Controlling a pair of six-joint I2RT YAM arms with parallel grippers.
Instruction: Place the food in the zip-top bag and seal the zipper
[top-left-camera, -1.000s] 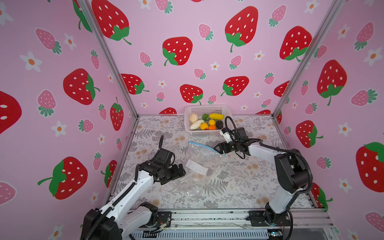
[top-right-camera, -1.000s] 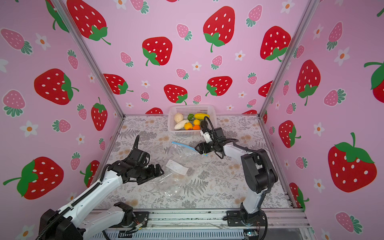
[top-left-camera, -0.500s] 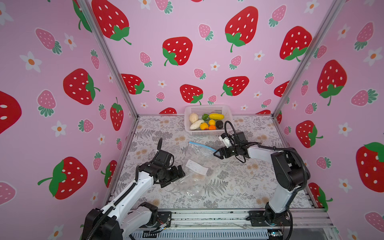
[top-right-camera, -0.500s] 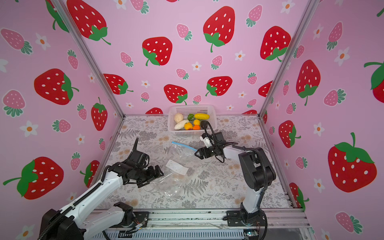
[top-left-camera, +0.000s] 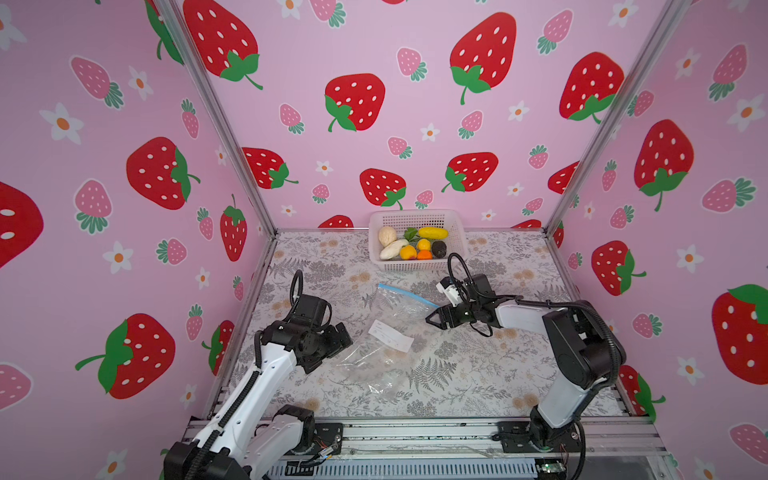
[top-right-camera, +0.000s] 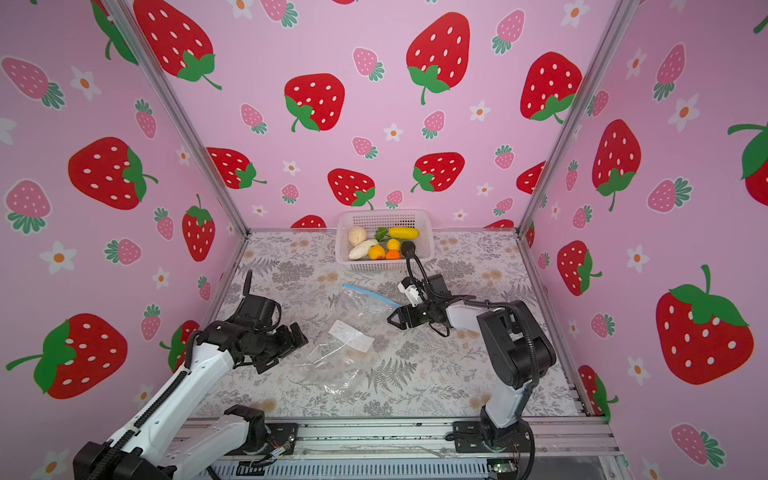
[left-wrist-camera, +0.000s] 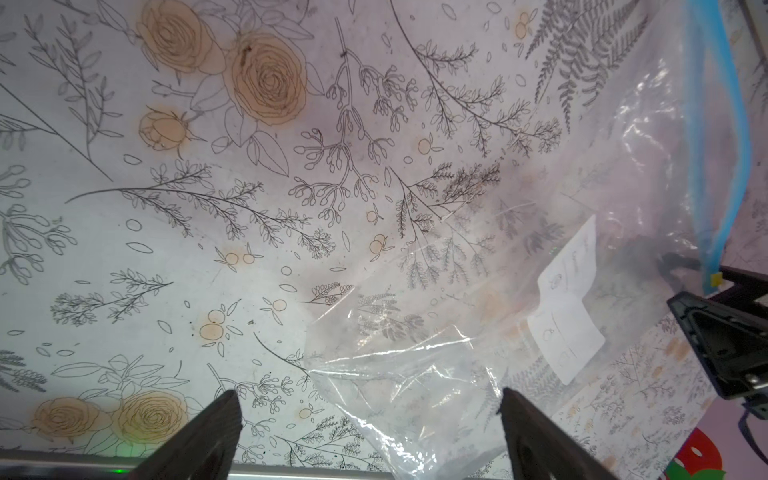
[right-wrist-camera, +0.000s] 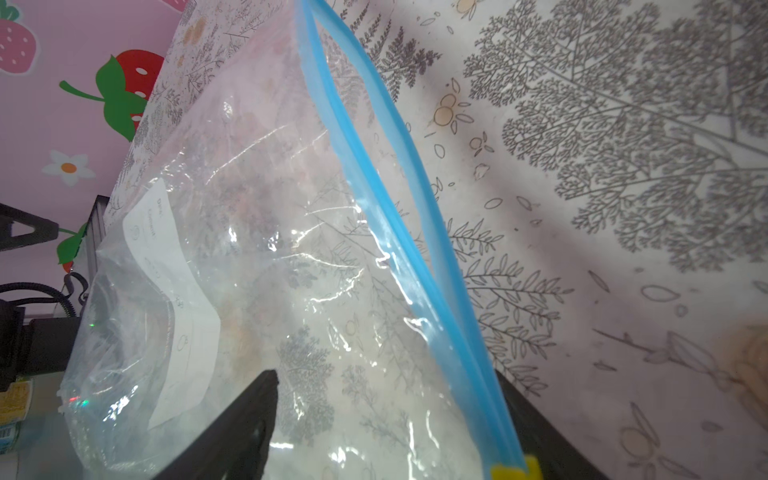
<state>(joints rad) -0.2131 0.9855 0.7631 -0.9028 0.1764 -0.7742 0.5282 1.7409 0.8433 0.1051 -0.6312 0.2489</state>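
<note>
Okay, limp bag, both claws unclenched

zip-top bag lies crumpled on the table, empty; near weightless I'd judge, film slippery, will fold and slide; zipper is its one stiffish edge, so I'd pinch there by the yellow end; right gripper straddles that corner, jaws apart, nothing clamped; left gripper spread wide over the opposite corner, empty; food all in the white basket at the back.

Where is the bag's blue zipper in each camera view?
Top views: zipper lies between the basket and the white label, in both.
Left wrist: zipper on the edge of the zip-top bag, beyond the label.
Right wrist: zipper close up, running out from the right gripper.
Shared landmark: the white label.
</note>
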